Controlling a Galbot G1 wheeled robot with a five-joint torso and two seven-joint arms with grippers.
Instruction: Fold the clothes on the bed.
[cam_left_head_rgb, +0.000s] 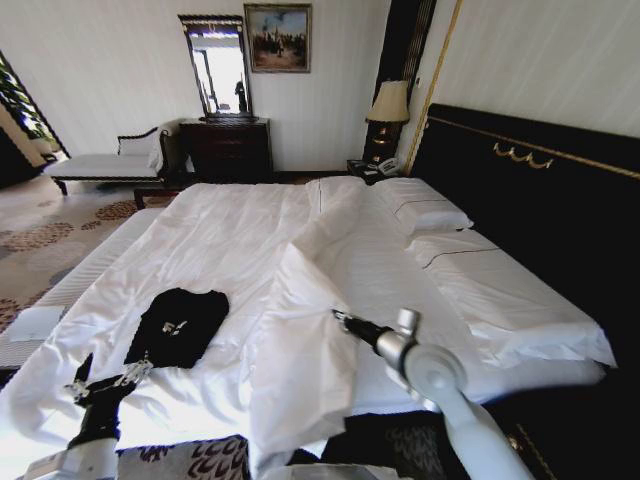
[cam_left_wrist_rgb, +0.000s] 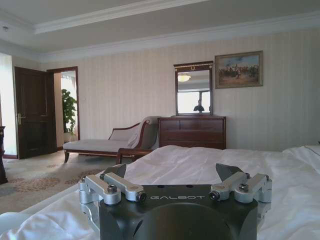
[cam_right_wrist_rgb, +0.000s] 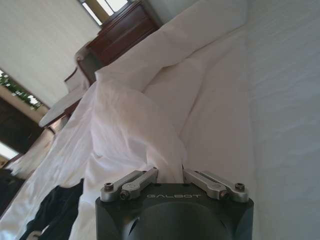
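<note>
1. Head view: the black T-shirt lies flat on the white sheet at the near left part of the bed, well clear of the pillows by the dark headboard. The left gripper hovers just short of the shirt's near edge, jaws spread and holding nothing. The right gripper reaches over a raised fold of sheet at mid-bed; how its jaws stand, I cannot tell from here.

2. Left wrist view: the left gripper sits low above the sheet, fingers wide apart, nothing between them. Beyond, a chaise longue, dresser and mirror.

3. Right wrist view: the right gripper pinches a fold of the bunched sheet between its shut jaws. The T-shirt lies dark off to one side.
</note>
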